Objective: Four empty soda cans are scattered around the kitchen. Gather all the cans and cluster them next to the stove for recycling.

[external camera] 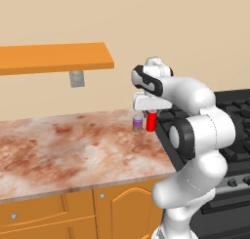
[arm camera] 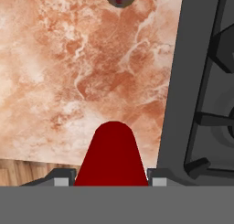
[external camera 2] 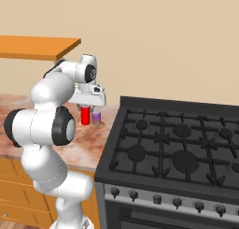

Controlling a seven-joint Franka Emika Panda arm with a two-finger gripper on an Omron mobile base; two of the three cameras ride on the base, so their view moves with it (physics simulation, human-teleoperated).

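Your gripper (external camera: pixel 152 112) points straight down over the marble counter (external camera: pixel 58 145), its fingers closed on a red can (external camera: pixel 151 121) that hangs upright between them. In the hand view that red can (arm camera: pixel 112 154) fills the gap between the fingertips (arm camera: pixel 61 179). A purple can (external camera 2: pixel 96 117) stands upright on the counter just beside the red one, near the left edge of the stove (external camera 2: pixel 177 148). Whether either can holds anything, you cannot tell. An orange shelf (external camera: pixel 53 57) hangs on the wall above.
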